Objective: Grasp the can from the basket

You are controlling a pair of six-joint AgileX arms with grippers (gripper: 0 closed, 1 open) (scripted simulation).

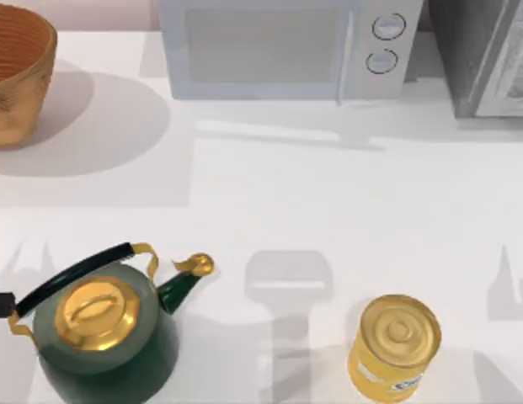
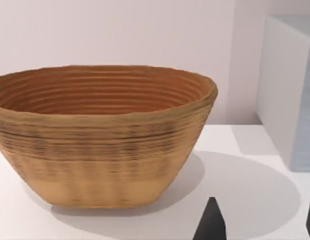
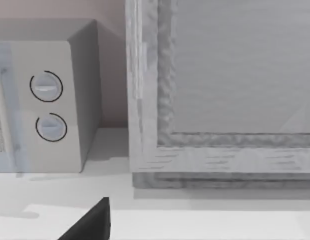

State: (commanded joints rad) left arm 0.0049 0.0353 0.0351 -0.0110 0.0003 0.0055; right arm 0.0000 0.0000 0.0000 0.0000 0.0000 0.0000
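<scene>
Here, the left gripper's [image 2: 262,220] dark fingertips [image 2: 210,222] are standing apart, released, and facing the basket [image 2: 102,135] at the table's far left, lining up an approach; the can is standing upright at the table's near right.

Scene bright, evenly lit. Soft grey shadows on white desk [image 1: 269,202]; basket [image 1: 17,76] shadow falls toward right. Gold highlights on kettle [image 1: 105,337] lid.
</scene>
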